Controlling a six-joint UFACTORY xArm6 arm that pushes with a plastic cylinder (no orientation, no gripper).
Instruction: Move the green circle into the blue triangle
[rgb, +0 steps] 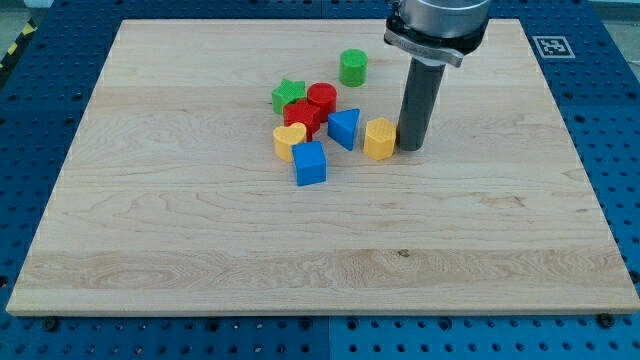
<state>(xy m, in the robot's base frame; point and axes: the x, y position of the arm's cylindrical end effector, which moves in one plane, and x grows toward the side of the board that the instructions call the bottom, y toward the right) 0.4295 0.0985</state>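
Blocks are gathered near the middle of the wooden board (200, 240), which lies on a blue perforated table (610, 120). No jaws are fitted to this arm: a straight dark rod is carried instead, so nothing can be said to be apart, together or clamped. My tip (412, 148) is seen resting on the board just to the view's right of the yellow hexagon (379, 138), touching it or very nearly so; which of the two cannot be told.

From my tip, the green circle (353, 67) is found toward the view's top and somewhat to the view's left, standing alone and apart from the other blocks. The blue triangle (344, 128) is placed to the view's left of my tip, just beyond the yellow hexagon and close beside it.

Further to the view's left of my tip, a tight cluster is seen: a red circle (321, 98), a green star (288, 96) and a second red block (301, 116) of unclear shape, pressed together. Below them, toward the view's bottom, a yellow heart (289, 141) and a blue cube (310, 163) are set side by side, near the triangle.
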